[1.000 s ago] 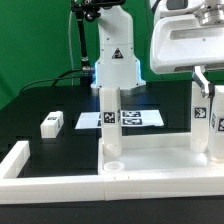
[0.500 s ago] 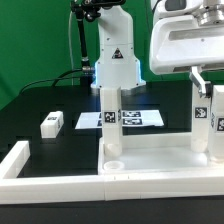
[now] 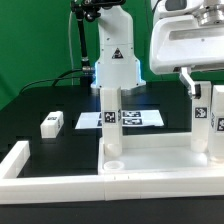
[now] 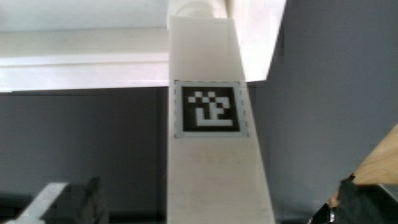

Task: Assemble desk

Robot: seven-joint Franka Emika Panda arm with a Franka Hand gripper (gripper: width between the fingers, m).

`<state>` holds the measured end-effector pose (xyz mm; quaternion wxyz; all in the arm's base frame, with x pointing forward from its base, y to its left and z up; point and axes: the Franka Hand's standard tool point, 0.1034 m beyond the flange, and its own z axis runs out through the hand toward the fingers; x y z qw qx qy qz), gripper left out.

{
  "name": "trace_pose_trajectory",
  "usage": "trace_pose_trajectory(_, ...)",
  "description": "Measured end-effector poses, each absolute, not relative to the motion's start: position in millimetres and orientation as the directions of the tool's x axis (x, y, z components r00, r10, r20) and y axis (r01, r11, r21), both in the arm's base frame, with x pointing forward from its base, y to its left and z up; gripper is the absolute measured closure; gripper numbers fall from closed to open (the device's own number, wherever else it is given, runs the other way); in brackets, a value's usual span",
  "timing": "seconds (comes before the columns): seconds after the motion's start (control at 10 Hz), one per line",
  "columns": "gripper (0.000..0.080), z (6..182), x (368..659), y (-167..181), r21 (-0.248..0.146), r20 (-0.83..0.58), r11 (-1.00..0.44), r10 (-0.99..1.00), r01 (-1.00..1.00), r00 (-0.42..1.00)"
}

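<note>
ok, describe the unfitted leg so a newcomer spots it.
On the black table, look to the exterior view's left of the desk top. The loose leg lies flat there alone; the other legs stand upright on the desk top.

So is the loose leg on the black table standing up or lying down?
Lying down: the loose leg rests flat on its long side on the table.

No words or numbers can be read — only signs: a dark triangle sticker (image 3: 115,53) on the arm base (image 3: 115,72), and black-and-white square tags on the middle leg (image 3: 110,104), right leg (image 3: 201,105), loose leg (image 3: 52,123) and marker board (image 3: 143,118).
</note>
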<state>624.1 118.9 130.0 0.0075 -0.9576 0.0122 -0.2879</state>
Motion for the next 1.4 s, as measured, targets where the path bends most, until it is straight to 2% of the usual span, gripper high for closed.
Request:
trace_pose_trajectory(0.5, 0.0150, 131.8, 625.2, 117.1, -0.012, 0.543, -1.000, -0.014, -0.010, 0.840)
trace_pose_trajectory(0.7, 0.0150, 152.7, 631.7, 104.1, 0.004, 0.512, -1.000, 0.005, 0.003, 0.859)
trace_pose_trajectory(0.9, 0.0150, 160.3, 639.9, 96.9, 0.007, 0.488, -1.000, -0.003, -0.007, 0.873)
trace_pose_trajectory(1.0, 0.0150, 154.7, 636.7, 95.0, 0.014, 0.430, -1.000, -0.008, -0.015, 0.903)
trace_pose_trajectory(1.1, 0.0150, 158.1, 639.4, 96.8, 0.018, 0.351, -1.000, -0.018, -0.026, 0.936)
trace_pose_trajectory(1.4, 0.0150, 180.7, 652.4, 105.8, 0.019, 0.185, -0.999, -0.043, -0.047, 0.982)
